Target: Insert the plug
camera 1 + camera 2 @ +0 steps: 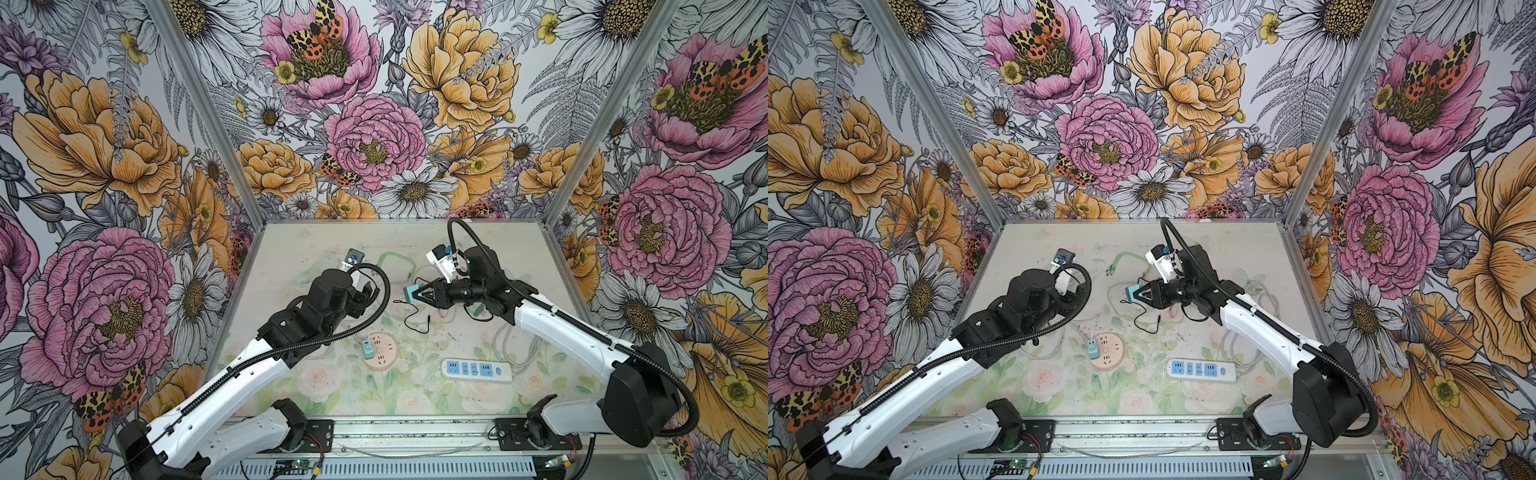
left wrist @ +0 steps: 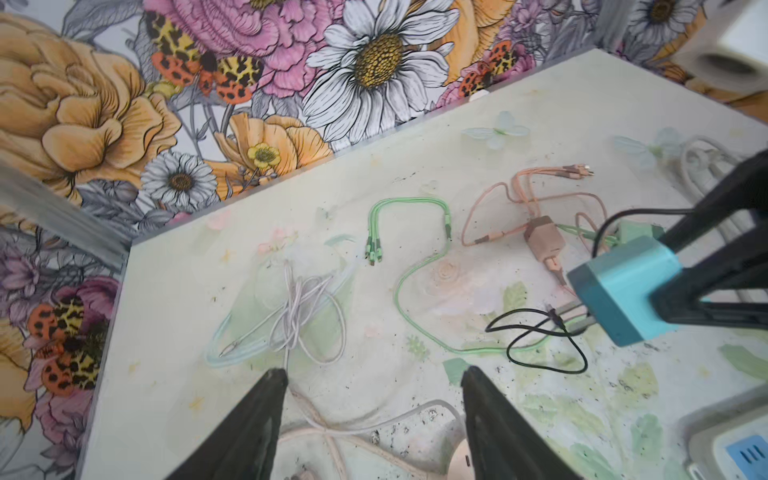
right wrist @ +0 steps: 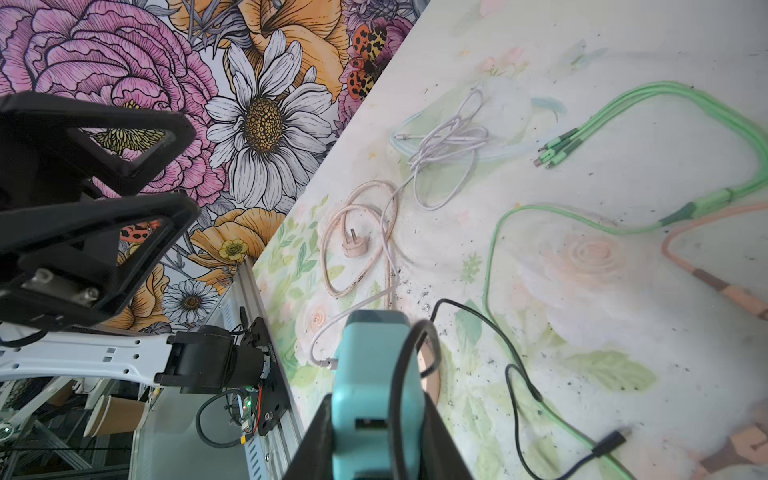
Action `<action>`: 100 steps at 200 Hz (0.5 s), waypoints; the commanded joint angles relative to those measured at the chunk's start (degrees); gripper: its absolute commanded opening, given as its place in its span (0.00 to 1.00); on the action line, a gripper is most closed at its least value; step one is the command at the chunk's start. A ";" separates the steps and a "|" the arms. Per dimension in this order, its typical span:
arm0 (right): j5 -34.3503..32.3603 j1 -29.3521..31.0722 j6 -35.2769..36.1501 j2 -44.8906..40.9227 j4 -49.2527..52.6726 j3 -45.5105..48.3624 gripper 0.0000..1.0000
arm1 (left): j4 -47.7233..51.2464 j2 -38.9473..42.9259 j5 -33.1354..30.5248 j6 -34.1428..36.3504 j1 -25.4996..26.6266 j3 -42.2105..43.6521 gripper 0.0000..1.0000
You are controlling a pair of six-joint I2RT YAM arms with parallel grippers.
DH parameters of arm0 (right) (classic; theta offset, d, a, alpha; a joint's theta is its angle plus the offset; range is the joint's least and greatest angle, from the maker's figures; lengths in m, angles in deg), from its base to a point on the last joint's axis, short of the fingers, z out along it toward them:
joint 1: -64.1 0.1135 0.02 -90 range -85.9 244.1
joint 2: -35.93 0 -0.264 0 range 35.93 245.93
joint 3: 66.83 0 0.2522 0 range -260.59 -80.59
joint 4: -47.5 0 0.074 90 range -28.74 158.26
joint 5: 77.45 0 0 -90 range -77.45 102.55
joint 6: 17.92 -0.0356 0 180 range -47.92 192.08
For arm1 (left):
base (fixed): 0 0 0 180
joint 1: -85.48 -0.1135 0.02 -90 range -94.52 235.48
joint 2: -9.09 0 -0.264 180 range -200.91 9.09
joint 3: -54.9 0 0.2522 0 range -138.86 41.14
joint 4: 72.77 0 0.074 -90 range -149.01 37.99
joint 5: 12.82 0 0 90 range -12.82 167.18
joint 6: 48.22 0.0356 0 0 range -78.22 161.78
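My right gripper (image 1: 419, 294) is shut on the plug (image 1: 410, 294), a teal block held above the middle of the table. In the left wrist view the plug (image 2: 623, 286) shows metal prongs on the face turned away from the fingers. A thin black cable (image 3: 515, 374) loops over the plug (image 3: 374, 374) and trails onto the table. My left gripper (image 2: 374, 374) hangs open over the table left of the plug, with only loose cable below it. A white power strip (image 1: 476, 370) with blue sockets lies at the front right.
A round pink socket hub (image 1: 380, 351) lies front centre with a small teal plug (image 1: 367, 348) in it. Behind it lie a green cable (image 2: 407, 208), a pink charger with its cable (image 2: 544, 241), a white cable tangle (image 2: 299, 307) and a pink cord with plug (image 3: 353, 245).
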 commanded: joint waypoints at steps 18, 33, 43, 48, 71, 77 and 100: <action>-6.58 1.16 -1.29 2.50 5.75 -2.74 0.00 | 0.54 4.46 1.74 -9.64 -3.92 3.43 0.70; -8.87 1.95 -1.64 2.82 6.49 -2.95 0.00 | 0.37 4.84 1.57 -10.93 -6.27 4.37 0.70; -10.79 2.46 -1.86 3.32 7.90 -3.79 0.00 | 0.41 4.80 2.87 -11.99 -8.23 4.85 0.70; -11.65 2.81 -1.79 3.71 8.78 -4.38 0.00 | 0.41 4.72 3.93 -12.43 -9.27 5.08 0.70; -15.82 5.05 -1.43 5.16 12.64 -6.72 0.00 | -1.02 4.44 9.57 -13.59 -11.93 6.76 0.69; -16.06 5.50 -1.48 5.51 13.12 -7.16 0.00 | -1.74 4.36 10.46 -13.84 -12.04 7.40 0.68; -16.16 7.41 -2.09 6.65 14.26 -8.38 0.00 | -4.04 3.41 12.75 -15.35 -12.38 9.34 0.67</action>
